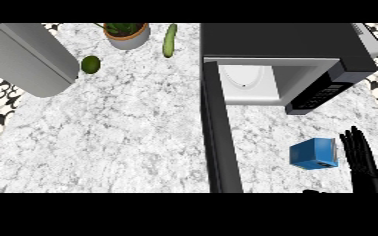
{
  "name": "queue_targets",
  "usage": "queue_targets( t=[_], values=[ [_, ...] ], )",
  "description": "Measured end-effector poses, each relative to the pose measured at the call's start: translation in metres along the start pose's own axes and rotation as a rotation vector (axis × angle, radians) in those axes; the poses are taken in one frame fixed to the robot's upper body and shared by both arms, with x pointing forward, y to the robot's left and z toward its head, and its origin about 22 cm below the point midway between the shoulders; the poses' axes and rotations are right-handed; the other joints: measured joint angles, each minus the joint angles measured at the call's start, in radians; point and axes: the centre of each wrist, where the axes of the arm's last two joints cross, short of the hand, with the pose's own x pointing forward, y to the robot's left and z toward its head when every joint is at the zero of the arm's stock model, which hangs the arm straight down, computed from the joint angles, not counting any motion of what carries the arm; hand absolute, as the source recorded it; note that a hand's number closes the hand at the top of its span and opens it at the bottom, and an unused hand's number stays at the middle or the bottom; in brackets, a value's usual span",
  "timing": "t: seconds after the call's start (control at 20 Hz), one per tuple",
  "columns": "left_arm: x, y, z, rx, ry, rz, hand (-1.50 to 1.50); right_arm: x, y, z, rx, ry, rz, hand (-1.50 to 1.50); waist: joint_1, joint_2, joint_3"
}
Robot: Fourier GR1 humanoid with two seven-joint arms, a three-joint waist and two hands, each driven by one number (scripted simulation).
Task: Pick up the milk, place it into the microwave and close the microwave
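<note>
We see a counter [133,130] of white stone veined in grey, mottled all over. At the upper right sits the microwave [284,42], a boxy black shell with a pale, smooth cavity [251,82] and a dark keypad panel [321,94] on its right side. Its door [221,140] stands swung wide open, a long flat black slab running toward the view's lower edge.

The milk [314,154] is a small blue carton, square-edged, with 1 whitish face turned to the right. It rests on the counter in front of the microwave, right of the door and outside the cavity. Just right of it rises the right hand [363,172], matte black, its fingers [351,147] straight and holding nothing. Carton and fingers lie side by side; perhaps a thin gap parts them, but we cannot tell.

Across the counter, at the upper left, we see 4 things: a smooth grey rounded block [37,60], a small round green fruit [90,64], a slender cucumber [170,40] and a leafy plant in a round pot [127,34].
</note>
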Motion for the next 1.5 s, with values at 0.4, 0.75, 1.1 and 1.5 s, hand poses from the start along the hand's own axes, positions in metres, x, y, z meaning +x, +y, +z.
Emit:
queue_targets(
  t=[0.4,0.75,1.1,1.5],
  values=[
    [0.001,0.008,0.007,-0.005,0.006,-0.022,-1.50,-0.031,-0.003,-0.008,0.003,0.004,0.041,-1.50,0.003,0.000,0.000],
    [0.001,0.014,0.010,-0.006,0.012,-0.024,-1.50,-0.058,-0.004,-0.014,0.008,0.002,0.071,-1.50,0.006,0.001,0.000],
    [0.001,0.015,0.015,-0.011,0.027,-0.013,-1.50,-0.074,-0.002,-0.026,0.064,-0.027,0.050,1.50,0.009,0.001,0.001],
    [0.001,0.016,0.018,-0.010,0.012,-0.005,-1.50,-0.078,0.022,-0.052,0.077,-0.116,0.076,1.50,0.012,0.000,-0.002]
  ],
)
